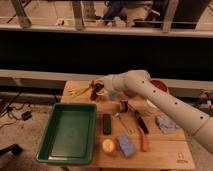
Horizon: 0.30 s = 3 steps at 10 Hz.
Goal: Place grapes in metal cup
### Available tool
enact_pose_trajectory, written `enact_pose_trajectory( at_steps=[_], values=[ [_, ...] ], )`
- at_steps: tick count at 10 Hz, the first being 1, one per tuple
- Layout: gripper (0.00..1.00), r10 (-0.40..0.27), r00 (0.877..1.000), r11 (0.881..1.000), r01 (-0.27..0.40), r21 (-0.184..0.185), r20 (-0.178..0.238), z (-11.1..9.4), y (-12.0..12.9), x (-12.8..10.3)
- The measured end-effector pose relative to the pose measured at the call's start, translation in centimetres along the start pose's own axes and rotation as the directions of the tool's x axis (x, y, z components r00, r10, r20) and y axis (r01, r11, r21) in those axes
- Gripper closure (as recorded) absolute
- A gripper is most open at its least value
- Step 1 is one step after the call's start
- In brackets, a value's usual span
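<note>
White arm reaches in from the right across the light wooden table [165, 150], and its gripper [100, 89] is high above the tabletop, right on the elongated bunch of dark reddish-purple grapes [96, 92]. Gripper and bunch overlap; whether the grapes are clamped or just under it, and how wide it stands, I cannot tell. The small dark grey shiny metal cup [123, 105] stands upright near the table centre, below and right of the grapes, close to the forearm: short carry, with the gripper high above the table. Just beside the gripper on the right is a blue-grey cup [113, 95], similar in size to the target, mostly covered by the arm; easy one to confuse or knock on the transfer. Other stuff: big green rectangular plastic tray [57, 145] on the left, a flat black bar-shaped object [106, 123] next to it, round yellow-red fruit [108, 145] at the front, blue sponge-like block [125, 145] touching or nearly touching it, orange-handled tool [143, 140], a dark-handled tool [141, 121] crossing above it, crumpled grey-blue cloth [165, 123] on the right. Pale yellowish items [79, 91] left of the grapes, can't identify. Behind the elbow a red-rimmed bowl [160, 86] shows only as a sliver; rest hidden by the arm. Arm is cut off at the right frame edge, base not in view.
</note>
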Motion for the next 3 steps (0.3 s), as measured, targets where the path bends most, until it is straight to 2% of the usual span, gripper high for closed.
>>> enact_pose_trajectory(
  at_steps=[3],
  values=[
    [1.0,-0.005,1.0,1.0,0.005,0.01,-0.007,1.5,-0.3,1.4]
  ],
)
